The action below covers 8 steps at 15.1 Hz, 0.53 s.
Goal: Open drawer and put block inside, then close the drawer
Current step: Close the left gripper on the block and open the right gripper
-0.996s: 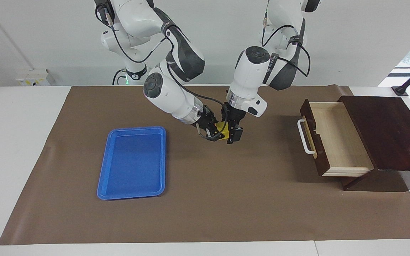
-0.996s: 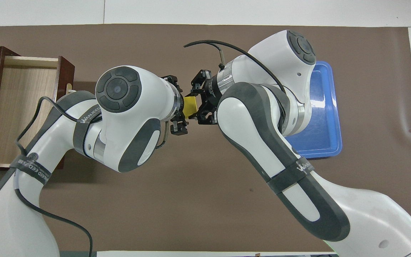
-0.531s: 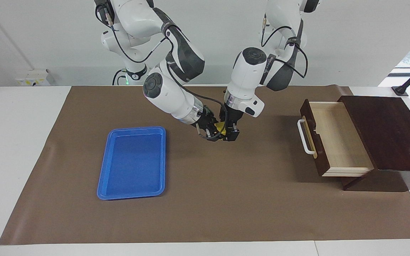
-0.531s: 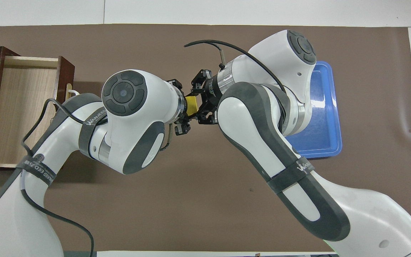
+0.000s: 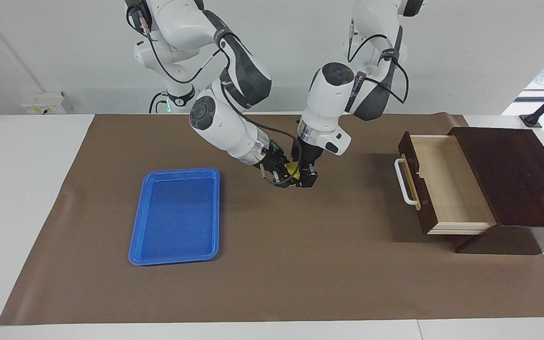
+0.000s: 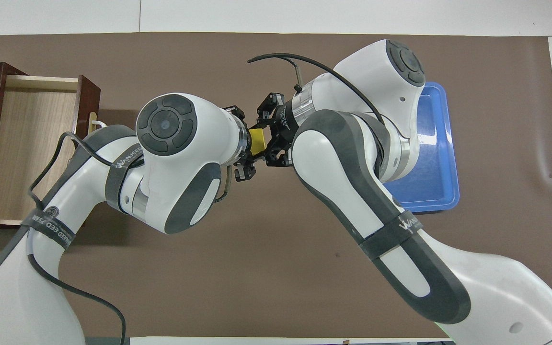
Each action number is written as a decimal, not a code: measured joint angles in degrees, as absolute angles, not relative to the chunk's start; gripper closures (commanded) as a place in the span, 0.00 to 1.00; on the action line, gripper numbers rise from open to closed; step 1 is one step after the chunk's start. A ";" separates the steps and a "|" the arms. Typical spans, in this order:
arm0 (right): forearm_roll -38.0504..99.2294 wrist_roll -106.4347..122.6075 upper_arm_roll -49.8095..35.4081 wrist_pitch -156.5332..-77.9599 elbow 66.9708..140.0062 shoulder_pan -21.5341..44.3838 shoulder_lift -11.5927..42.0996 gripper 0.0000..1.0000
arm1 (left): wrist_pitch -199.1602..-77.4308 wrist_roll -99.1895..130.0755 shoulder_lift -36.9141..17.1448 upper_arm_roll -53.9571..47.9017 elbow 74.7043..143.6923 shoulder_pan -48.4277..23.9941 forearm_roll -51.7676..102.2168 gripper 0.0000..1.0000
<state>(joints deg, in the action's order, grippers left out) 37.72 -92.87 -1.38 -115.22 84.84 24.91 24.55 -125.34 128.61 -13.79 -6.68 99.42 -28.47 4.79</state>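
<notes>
Block (image 5: 293, 168) sits squeezed between the two hands above the middle of the brown mat (image 5: 272, 264) on the worktop, clear of its surface. Right hand (image 5: 276, 177) (reaching in from the blue tray's (image 5: 176, 216) end) has its fingers closed on the yellow cube, and the left hand (image 5: 306, 175) presses in against it from the drawer's end; whether the left fingers have clamped yet I cannot tell. Drawer (image 5: 442, 184) stands pulled open from its dark wooden box (image 5: 513, 174), pale inside showing, white handle (image 5: 403, 182) toward the hands.
</notes>
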 measured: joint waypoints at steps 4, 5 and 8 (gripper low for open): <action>37.73 -93.46 -1.24 -115.23 84.72 24.89 24.51 0.00 | -125.48 128.66 -13.80 -6.60 99.40 -28.44 4.82 1.00; 37.73 -94.00 -1.00 -115.22 84.58 24.81 24.39 0.00 | -125.48 128.67 -13.81 -6.42 99.51 -28.36 4.82 1.00; 37.73 -94.24 -0.71 -114.77 84.42 24.11 23.92 0.00 | -125.48 128.67 -13.82 -6.02 99.64 -28.02 4.82 1.00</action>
